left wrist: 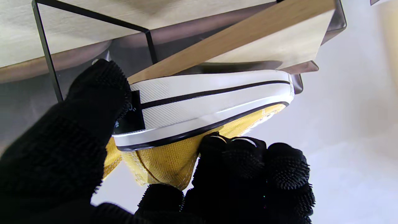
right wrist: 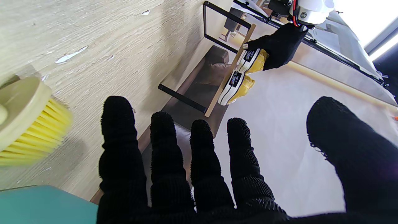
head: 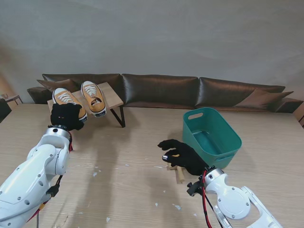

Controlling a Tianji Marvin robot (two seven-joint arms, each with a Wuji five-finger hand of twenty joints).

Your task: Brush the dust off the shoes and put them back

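Two yellow canvas shoes with white soles rest on a small wooden rack [head: 113, 99] at the far left. My left hand [head: 66, 116] is shut on the heel of the left shoe [head: 64, 96]; in the left wrist view the thumb [left wrist: 93, 102] presses the heel and the fingers [left wrist: 248, 165] press the canvas under the white sole [left wrist: 202, 102]. The other shoe [head: 93, 97] lies beside it, untouched. My right hand [head: 183, 156] hovers open, fingers spread, over a wooden brush [head: 179, 175] with yellow bristles [right wrist: 31, 130] lying on the table.
A teal plastic tub [head: 211, 135] stands just right of my right hand, farther from me. White flecks [head: 176, 207] are scattered on the wooden table. A dark sofa [head: 161, 90] runs along the table's far edge.
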